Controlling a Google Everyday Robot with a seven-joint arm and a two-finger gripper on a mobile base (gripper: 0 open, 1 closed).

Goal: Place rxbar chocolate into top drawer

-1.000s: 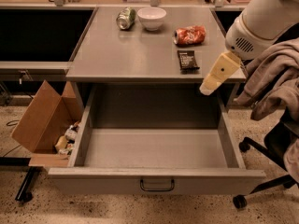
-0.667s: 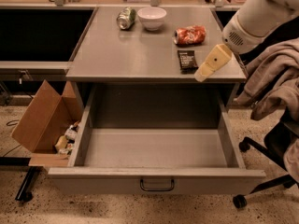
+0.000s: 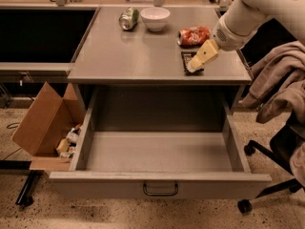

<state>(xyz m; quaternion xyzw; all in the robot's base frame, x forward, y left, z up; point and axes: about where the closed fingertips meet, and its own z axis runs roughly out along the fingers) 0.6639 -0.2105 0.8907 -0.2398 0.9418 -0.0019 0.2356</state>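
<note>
The hand (image 3: 192,68) is at the right side of the grey surface (image 3: 133,56), angled down and to the left from the white arm (image 3: 248,13). Its cream-coloured tip is on or just over the bar (image 3: 186,59). Whether the hand is open or closed cannot be told from this view, nor whether it has hold of anything.

The bar lies flat on the surface near the right near edge. It is a small dark rectangle, and the hand covers its right part. Just beyond it, farther back, lies a crushed red can (image 3: 194,36). Farther left at the back sit a white bowl (image 3: 156,18) and, touching or just beside it, a green can (image 3: 128,19) on its side.

Below the surface the drawer (image 3: 119,187) stands pulled out toward the near side, with its grey floor and side walls in full view. A dark wire handle (image 3: 160,190) sits centred on its front panel. The bar is not in the drawer — it is up on the surface.

On the floor to the left leans an open cardboard box (image 3: 45,120) with small packets at its bottom. At the right edge a chair (image 3: 267,175) carries a heap of grey-brown cloth (image 3: 281,85).
</note>
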